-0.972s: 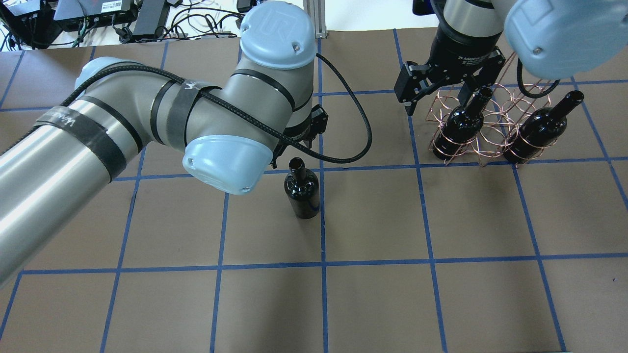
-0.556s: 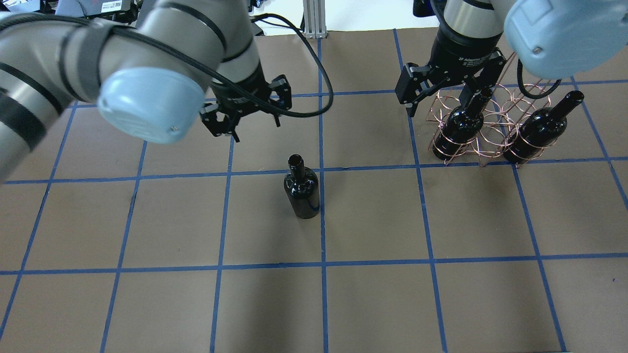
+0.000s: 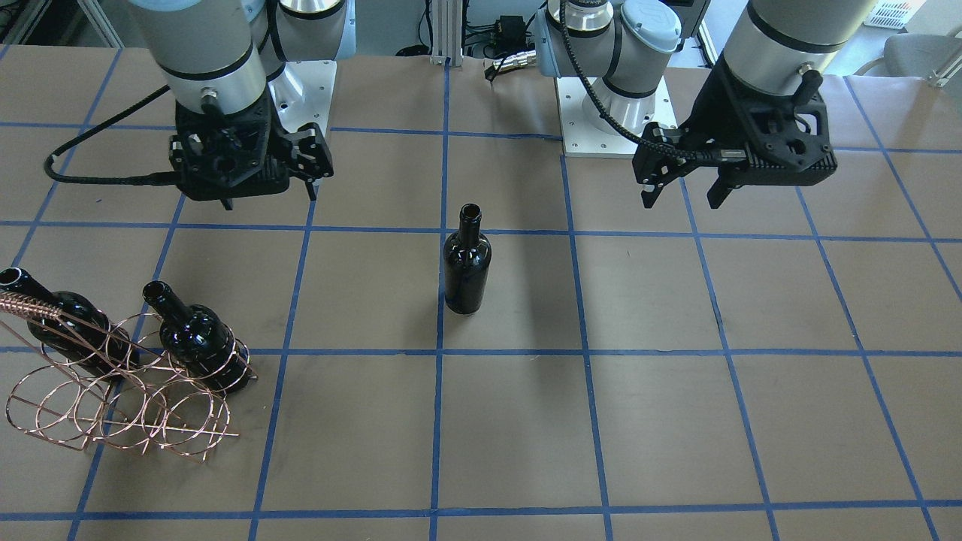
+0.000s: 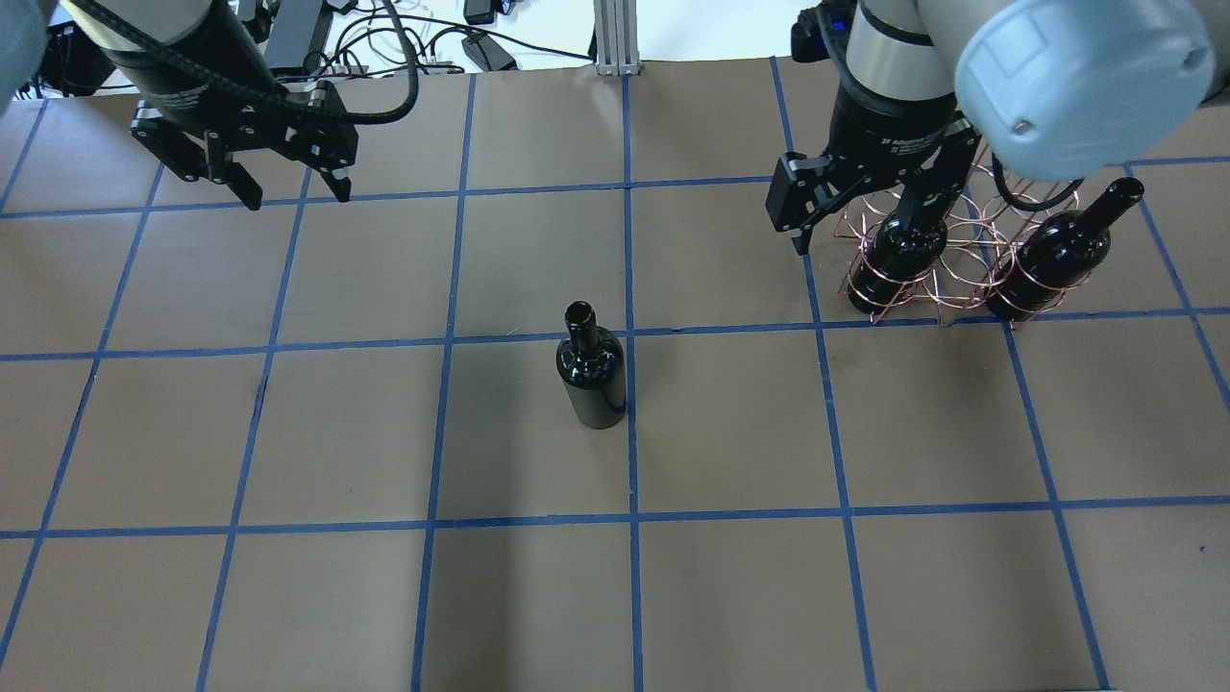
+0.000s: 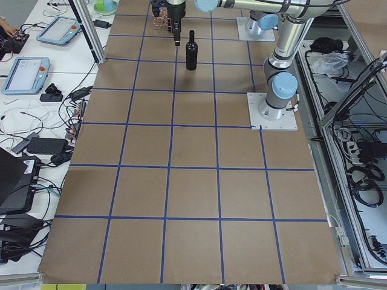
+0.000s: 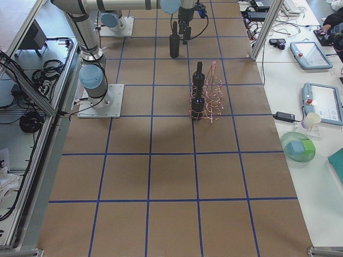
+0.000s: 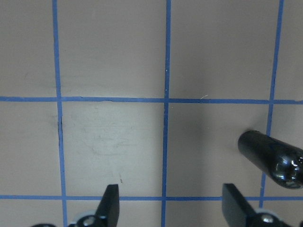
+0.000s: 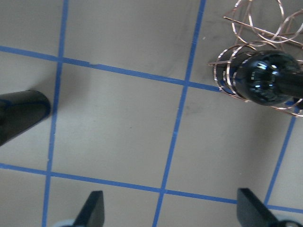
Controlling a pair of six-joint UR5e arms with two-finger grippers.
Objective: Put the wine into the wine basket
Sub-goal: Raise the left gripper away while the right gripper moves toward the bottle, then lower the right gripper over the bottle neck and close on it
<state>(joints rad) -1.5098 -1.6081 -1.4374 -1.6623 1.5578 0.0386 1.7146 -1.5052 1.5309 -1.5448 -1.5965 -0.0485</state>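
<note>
One near-black wine bottle (image 4: 591, 375) stands upright and alone near the table's middle; it also shows in the front view (image 3: 466, 263). The copper wire wine basket (image 4: 964, 272) sits at the back right and holds two more bottles (image 4: 898, 252) (image 4: 1057, 248), leaning in its outer loops. My right gripper (image 4: 853, 229) hangs open and empty above the basket's left side; in its wrist view the nearer basket bottle (image 8: 267, 78) lies outside the fingers. My left gripper (image 4: 298, 197) is open and empty at the back left, far from the standing bottle (image 7: 272, 158).
The brown table cover carries a blue tape grid. Cables and electronics (image 4: 317, 38) lie beyond the back edge. A metal post (image 4: 610, 34) stands at the back centre. The arm bases (image 3: 616, 113) sit on the robot's side.
My left arm has swung away from above the standing bottle to the back left, still open. My right gripper has shifted slightly by the basket. The bottles have not moved.
</note>
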